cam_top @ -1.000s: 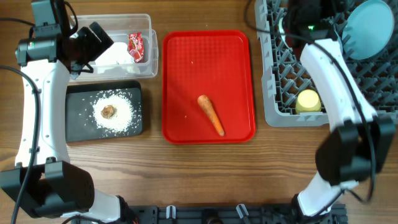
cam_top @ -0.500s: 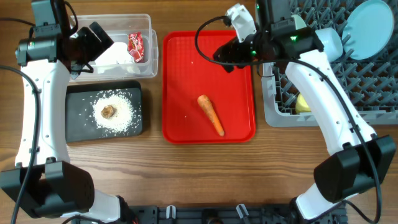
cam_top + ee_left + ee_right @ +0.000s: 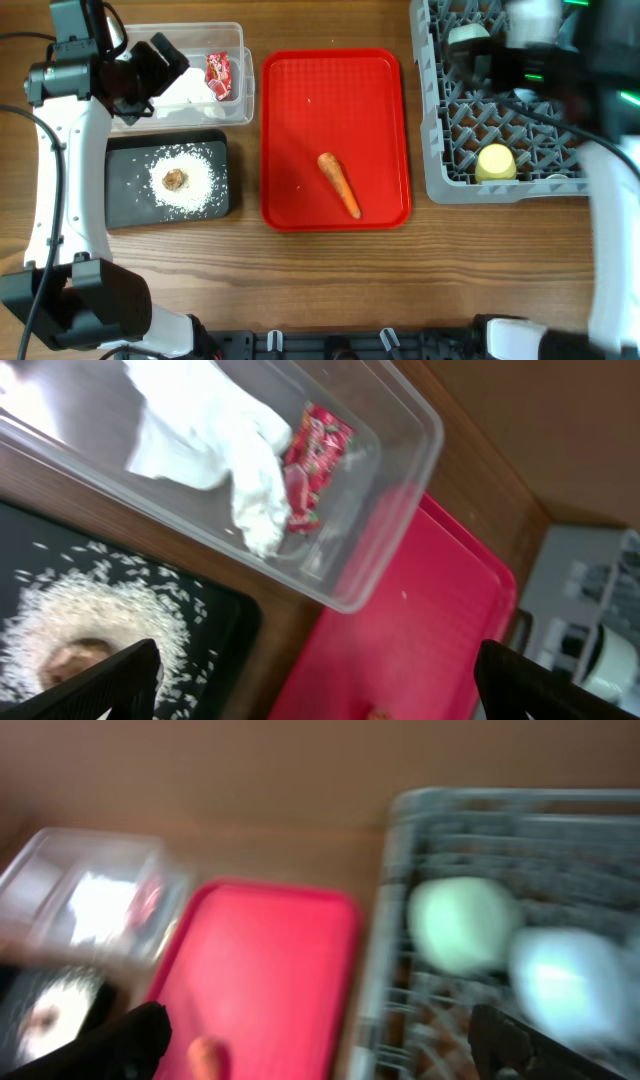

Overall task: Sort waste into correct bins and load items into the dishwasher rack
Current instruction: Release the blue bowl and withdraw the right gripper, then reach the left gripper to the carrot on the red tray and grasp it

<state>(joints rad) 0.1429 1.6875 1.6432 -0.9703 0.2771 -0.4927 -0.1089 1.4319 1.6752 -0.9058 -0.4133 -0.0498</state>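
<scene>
The orange carrot [image 3: 339, 184] lies alone on the red tray [image 3: 300, 120]. The clear tub [image 3: 235, 100] holds a crumpled white napkin [image 3: 215, 430] and a red wrapper [image 3: 218, 76]. Rice [image 3: 195, 190] and a brown lump [image 3: 174, 179] sit in the black tray [image 3: 125, 200]. My left gripper [image 3: 330, 685] hangs open above the tub's edge, empty. My right gripper [image 3: 320, 1050] is open and empty, high over the grey rack [image 3: 440, 150]. In the rack are a yellow cup [image 3: 496, 163], a pale green bowl [image 3: 460, 925] and a light blue bowl [image 3: 570, 980].
The right arm [image 3: 560, 60] is a motion blur over the rack's top right and hides what stands there. The left arm [image 3: 65, 150] runs down the table's left side past the black tray. Bare wooden table [image 3: 330, 280] lies in front of the trays.
The right arm has swung from the red tray's top right corner back over the rack, its jaws opening a little wider. The left arm and all the waste have stayed put.
</scene>
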